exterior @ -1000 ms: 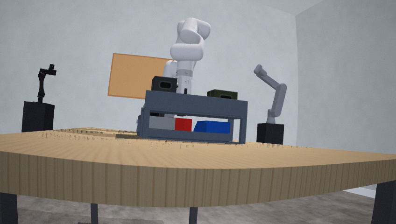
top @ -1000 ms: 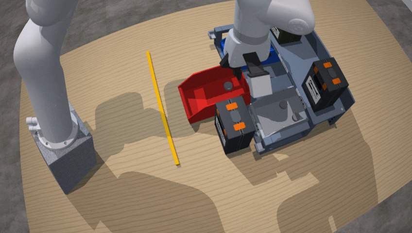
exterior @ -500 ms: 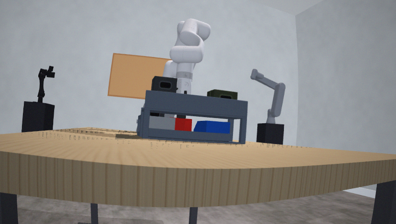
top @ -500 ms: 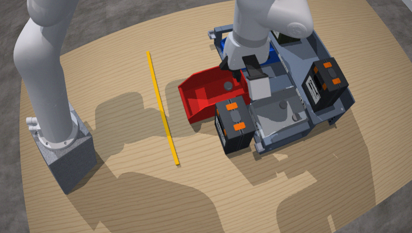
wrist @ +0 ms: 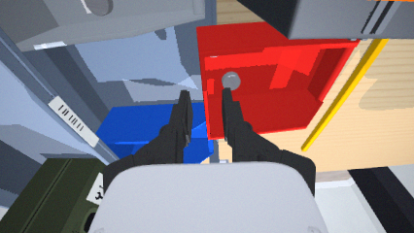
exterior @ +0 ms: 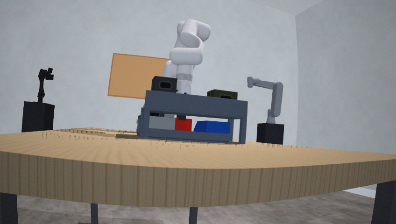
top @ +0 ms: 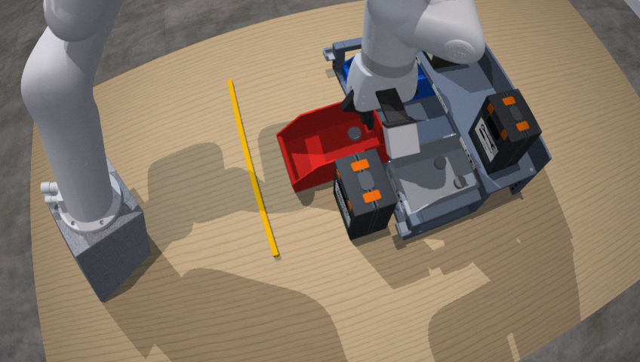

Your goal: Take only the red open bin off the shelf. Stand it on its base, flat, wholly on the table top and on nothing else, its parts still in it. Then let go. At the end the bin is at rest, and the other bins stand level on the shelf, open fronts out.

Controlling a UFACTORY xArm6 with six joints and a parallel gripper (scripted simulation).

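The red open bin (top: 330, 148) juts out of the grey shelf (top: 449, 148) over the table, open front towards the yellow strip. One grey round part (top: 354, 133) lies inside it. It also shows in the wrist view (wrist: 272, 92) and, from behind, in the exterior view (exterior: 183, 124). My gripper (top: 358, 114) points down at the bin's rear wall. In the wrist view the fingers straddle that wall, one inside the bin by the part, one outside over the blue bin (wrist: 146, 128). The fingers stand partly open, with a gap wider than the wall.
A grey bin (top: 431, 179) with two round parts and the blue bin (top: 422, 87) flank the red one. A black box and an olive box (wrist: 44, 199) sit on the shelf top. A yellow strip (top: 252, 168) lies on the table; my base (top: 98, 233) stands left.
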